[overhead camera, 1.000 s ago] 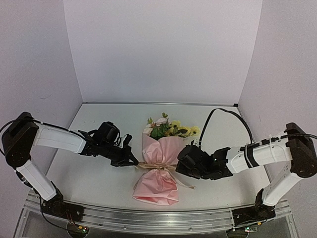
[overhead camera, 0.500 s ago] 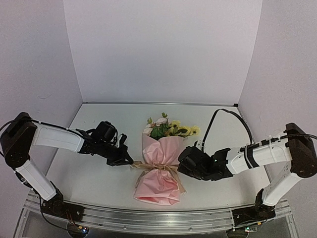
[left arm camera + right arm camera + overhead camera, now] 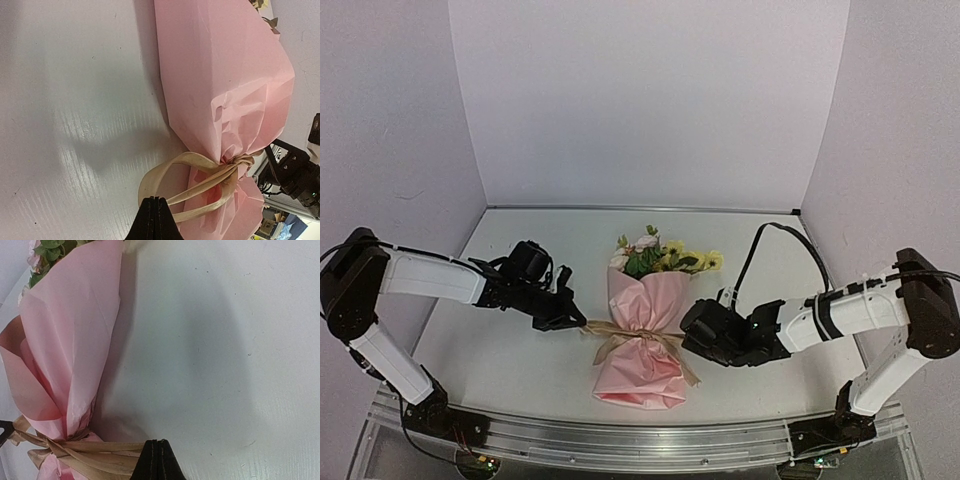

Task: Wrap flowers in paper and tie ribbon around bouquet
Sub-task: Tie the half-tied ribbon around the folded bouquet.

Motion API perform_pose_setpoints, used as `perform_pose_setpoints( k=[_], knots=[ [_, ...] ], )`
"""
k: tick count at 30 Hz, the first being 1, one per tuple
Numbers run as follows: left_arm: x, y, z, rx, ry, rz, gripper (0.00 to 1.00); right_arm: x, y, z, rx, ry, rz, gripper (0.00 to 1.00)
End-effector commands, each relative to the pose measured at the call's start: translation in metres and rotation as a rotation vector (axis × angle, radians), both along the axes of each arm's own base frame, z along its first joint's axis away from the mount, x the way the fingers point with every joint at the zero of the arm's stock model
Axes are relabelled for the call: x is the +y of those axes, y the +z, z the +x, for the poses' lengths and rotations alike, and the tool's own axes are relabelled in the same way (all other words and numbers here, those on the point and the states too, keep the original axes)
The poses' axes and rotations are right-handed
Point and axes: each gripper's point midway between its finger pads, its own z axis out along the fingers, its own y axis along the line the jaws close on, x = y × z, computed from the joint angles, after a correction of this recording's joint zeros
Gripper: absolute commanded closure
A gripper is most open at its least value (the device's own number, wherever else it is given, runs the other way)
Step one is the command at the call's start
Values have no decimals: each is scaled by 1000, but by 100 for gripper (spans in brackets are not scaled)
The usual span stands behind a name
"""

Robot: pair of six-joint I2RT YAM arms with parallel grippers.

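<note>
Since a second ago the left hand (image 3: 574, 321) has drawn outward, away from the bouquet (image 3: 642, 318), and the ribbon (image 3: 620, 333) it pinches now runs straighter from its tips to the knot (image 3: 231, 162); the right hand (image 3: 689, 337) has barely shifted. Both hands are closed on ribbon, and each wrist view shows tan strands coming out of tips pressed together. The bouquet lies on the worktop (image 3: 510, 370) between the two hands, its cinched waist level with their tips, the flowers (image 3: 660, 262) beyond them and the flared tail of pink paper (image 3: 638, 378) on the near side. The step in hand looks like tightening the knot. To do it well, pull the two ends apart evenly, in line with the waist and low over the worktop, so the bundle does not slide toward either hand. Ease off once the paper gathers snugly, since a hard tug could tear the thin sheet or slip the satin free.
</note>
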Motion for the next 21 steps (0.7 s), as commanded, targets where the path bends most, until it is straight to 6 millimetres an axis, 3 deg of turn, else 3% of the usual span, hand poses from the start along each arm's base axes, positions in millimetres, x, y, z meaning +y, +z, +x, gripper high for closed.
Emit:
perform_pose_setpoints(
  k=[1, 8, 13, 21],
  knots=[
    [15, 6, 12, -43, 56, 38, 100, -19, 5, 6, -37, -37, -101, 100],
    [34, 15, 25, -70, 111, 50, 100, -28, 10, 7, -54, -48, -135, 100],
    [35, 25, 29, -89, 113, 44, 100, -28, 14, 8, -61, -46, -146, 100],
    [54, 17, 27, -88, 180, 90, 100, -40, 8, 8, -42, -66, -172, 100]
  ],
)
